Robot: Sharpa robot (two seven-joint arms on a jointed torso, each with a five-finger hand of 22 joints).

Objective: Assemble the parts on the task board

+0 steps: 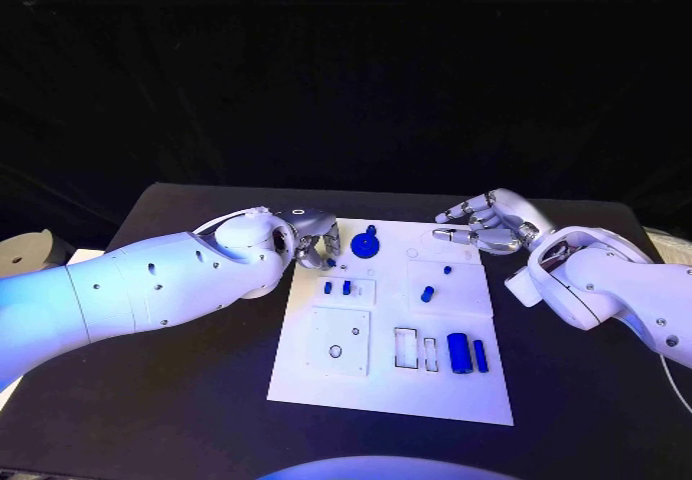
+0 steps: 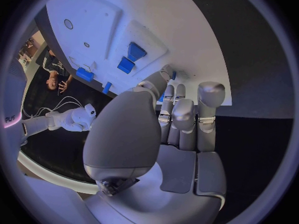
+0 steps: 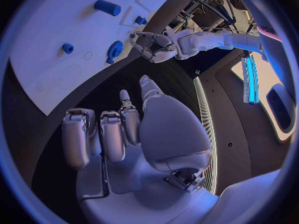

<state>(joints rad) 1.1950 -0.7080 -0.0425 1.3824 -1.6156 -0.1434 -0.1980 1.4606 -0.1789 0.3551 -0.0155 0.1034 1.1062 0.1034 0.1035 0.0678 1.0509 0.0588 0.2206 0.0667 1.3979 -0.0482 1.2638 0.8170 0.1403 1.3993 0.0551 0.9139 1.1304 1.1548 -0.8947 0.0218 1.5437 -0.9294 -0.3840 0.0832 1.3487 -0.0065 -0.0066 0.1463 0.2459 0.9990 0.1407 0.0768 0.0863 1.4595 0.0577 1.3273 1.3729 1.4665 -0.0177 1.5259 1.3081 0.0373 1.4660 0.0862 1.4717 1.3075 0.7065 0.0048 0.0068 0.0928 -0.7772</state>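
Observation:
The white task board [image 1: 389,385] lies mid-table. My left hand [image 1: 315,245] hovers over its far left corner, thumb and a finger apart beside a small blue part [image 2: 163,97] on the board [image 2: 187,30]. A round blue gear-like part [image 1: 365,241] stands beside that hand. Two small blue blocks [image 1: 336,287] sit in a recess below it. Mid-board there is a blue peg [image 1: 427,293], and two long blue cylinders [image 1: 464,353] lie at the near right. My right hand [image 1: 490,222] hangs past the far right corner, loosely curled and holding nothing.
Black table [image 1: 173,400] surrounds the board on all sides. In the right wrist view, the left hand [image 3: 154,46] is seen across the board [image 3: 56,25] next to the gear [image 3: 114,50]. A pale round object [image 1: 22,250] lies at the table's far left.

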